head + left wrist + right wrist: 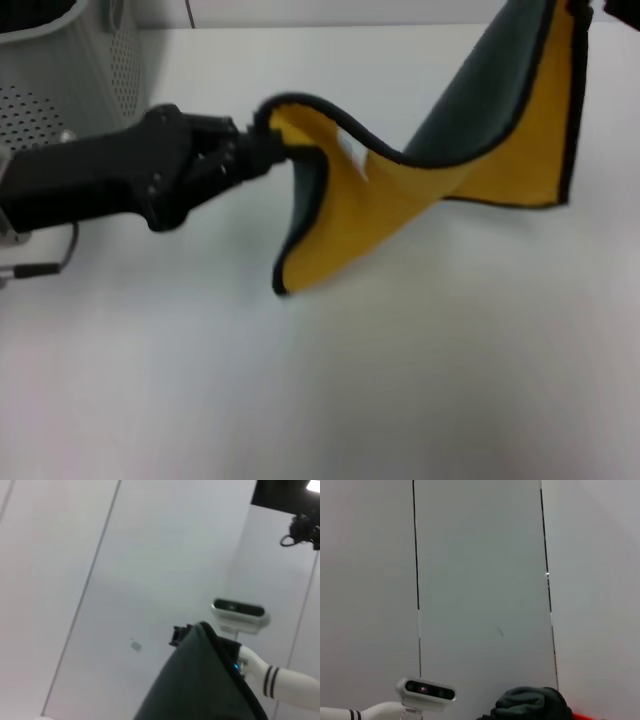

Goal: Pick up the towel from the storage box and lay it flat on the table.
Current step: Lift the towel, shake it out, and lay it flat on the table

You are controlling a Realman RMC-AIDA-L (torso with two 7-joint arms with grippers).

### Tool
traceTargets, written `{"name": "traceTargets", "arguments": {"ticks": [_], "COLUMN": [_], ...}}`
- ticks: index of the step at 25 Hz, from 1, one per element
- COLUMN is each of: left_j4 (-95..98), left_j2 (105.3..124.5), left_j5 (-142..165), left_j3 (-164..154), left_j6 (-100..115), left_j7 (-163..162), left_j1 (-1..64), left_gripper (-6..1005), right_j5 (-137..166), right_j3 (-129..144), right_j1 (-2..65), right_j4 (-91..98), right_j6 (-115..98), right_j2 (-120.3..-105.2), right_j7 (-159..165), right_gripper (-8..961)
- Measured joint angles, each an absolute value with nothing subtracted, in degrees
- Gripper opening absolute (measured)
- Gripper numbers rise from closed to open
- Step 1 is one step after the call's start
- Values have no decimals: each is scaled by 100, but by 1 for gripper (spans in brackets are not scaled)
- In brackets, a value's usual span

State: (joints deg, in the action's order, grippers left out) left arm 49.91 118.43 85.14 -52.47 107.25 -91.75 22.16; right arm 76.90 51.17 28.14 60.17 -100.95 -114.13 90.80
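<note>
The towel (400,200), yellow with a dark grey back and black edging, hangs stretched above the white table (400,380). My left gripper (262,140) is shut on its left corner, well above the table. The towel's right corner rises to the top right edge, where a sliver of my right gripper (612,6) shows, shut on it. A fold sags down towards the table at the left. The towel's dark side shows in the left wrist view (210,685) and as a bunch in the right wrist view (532,705). The grey perforated storage box (70,70) stands at the far left.
The storage box is just behind my left arm (100,180). The table spreads wide in front of and to the right of the towel. Both wrist views look at wall panels and the other arm's wrist camera (239,611).
</note>
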Motion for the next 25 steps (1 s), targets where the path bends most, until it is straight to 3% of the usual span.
{"name": "traceTargets", "arguments": {"ticks": [9, 15, 19, 25], "left_j4": [5199, 5408, 5640, 5401], "left_j2": [11644, 11464, 11454, 11425], "left_j5": [7975, 7829, 7858, 8431], "left_j3": [-4972, -5012, -5006, -4568], "left_j6": [10928, 11634, 11640, 11469], "left_j7": [-9209, -9146, -8986, -8966], "left_j1": [2224, 1743, 1403, 2046], "left_gripper": [14, 14, 15, 15], "right_j5": [7739, 7341, 6968, 6999], "right_j3": [5135, 5704, 5987, 5768], "right_j1": [3040, 2335, 2095, 2811], "right_j4": [6013, 5895, 5508, 4755], "right_j6": [-9825, -10404, -10257, -9725], "right_j2": [-11479, -11604, -11573, -11378], "right_j7": [9025, 9055, 8690, 8174], "right_gripper": [66, 69, 71, 74]}}
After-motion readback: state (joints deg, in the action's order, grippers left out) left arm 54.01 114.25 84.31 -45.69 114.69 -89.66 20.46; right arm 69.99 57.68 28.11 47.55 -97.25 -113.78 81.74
